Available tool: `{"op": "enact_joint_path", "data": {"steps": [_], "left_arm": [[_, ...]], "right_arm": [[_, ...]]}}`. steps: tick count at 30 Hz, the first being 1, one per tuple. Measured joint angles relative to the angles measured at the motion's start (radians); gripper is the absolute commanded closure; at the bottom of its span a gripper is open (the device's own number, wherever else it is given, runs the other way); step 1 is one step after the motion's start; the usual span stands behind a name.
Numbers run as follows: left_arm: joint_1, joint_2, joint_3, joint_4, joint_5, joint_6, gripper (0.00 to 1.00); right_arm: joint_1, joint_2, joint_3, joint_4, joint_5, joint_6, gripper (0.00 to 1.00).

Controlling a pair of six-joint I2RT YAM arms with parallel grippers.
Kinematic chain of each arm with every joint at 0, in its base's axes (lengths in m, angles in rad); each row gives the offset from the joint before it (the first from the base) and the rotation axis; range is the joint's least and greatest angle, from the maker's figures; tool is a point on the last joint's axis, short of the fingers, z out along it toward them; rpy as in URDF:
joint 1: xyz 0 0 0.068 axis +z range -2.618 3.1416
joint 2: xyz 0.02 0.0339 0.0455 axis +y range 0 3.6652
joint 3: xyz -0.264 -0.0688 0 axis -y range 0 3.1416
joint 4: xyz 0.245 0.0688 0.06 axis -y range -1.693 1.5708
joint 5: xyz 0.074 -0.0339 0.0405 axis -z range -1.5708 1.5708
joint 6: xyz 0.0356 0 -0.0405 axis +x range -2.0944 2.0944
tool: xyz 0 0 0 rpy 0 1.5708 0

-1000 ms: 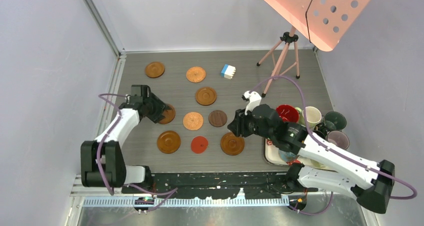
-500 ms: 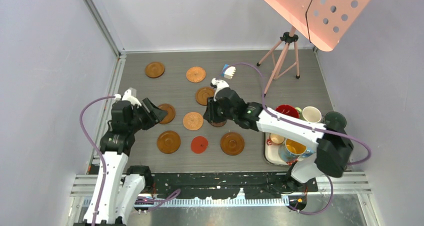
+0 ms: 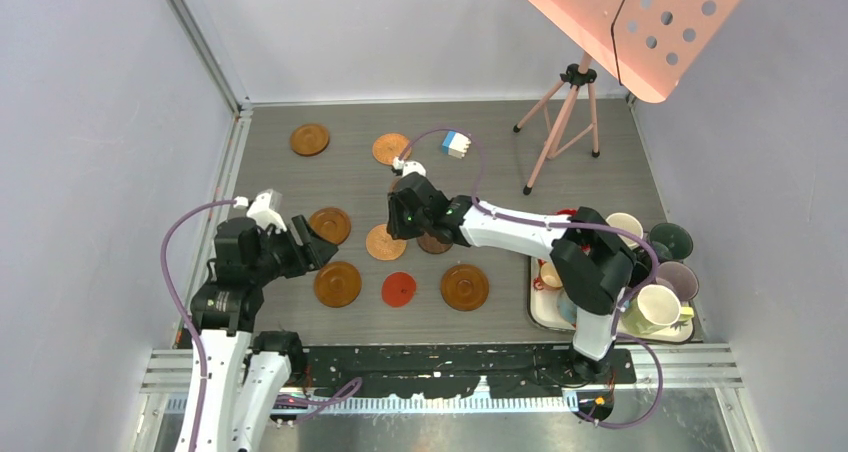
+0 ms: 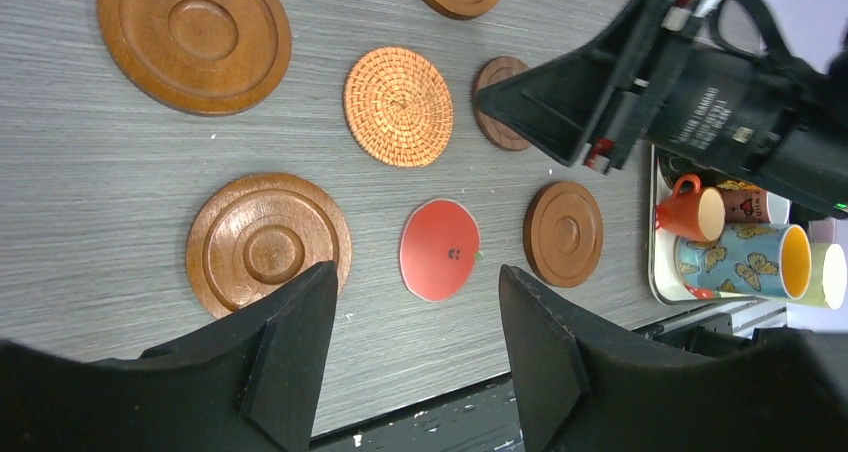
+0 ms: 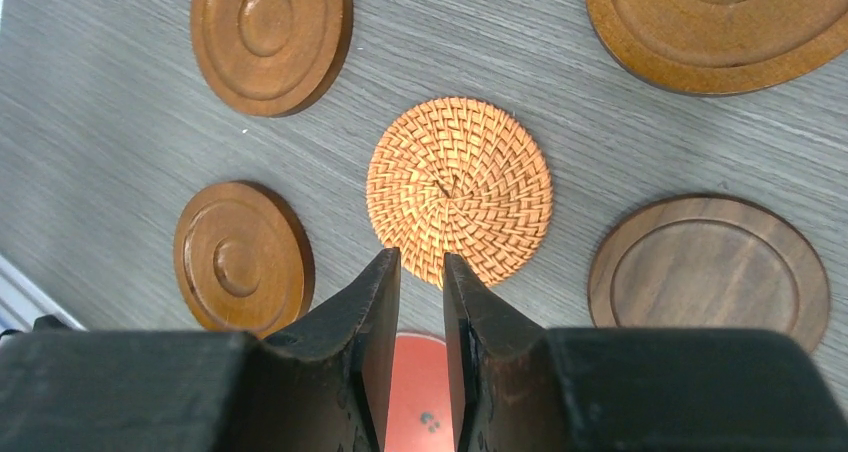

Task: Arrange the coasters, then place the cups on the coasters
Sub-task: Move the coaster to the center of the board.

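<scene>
Right claw: jaws barely apart, empty, likely to push | woven coaster: just ahead of tips | left claw: wide open, empty

Matte black, wedge-shaped fingers on the left pincer and the right pincer. Behind each pincer, an arm of white shells and black joints, with a thin purple cable in a loop. Behind the right one, white lettering and a small red mark.
</scene>
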Motion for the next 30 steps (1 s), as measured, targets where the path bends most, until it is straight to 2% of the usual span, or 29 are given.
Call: {"op": "enact_joint_path", "data": {"steps": [11, 30], "left_arm": [[-0.025, -0.046, 0.008, -0.018, -0.031, 0.019, 0.37], [-0.037, -0.064, 0.008, -0.027, -0.077, 0.019, 0.36]], "right_arm": [[0.000, 0.175, 0.085, 0.019, 0.009, 0.038, 0.72], [-0.025, 0.290, 0.163, 0.027, 0.049, 0.039, 0.73]]}}
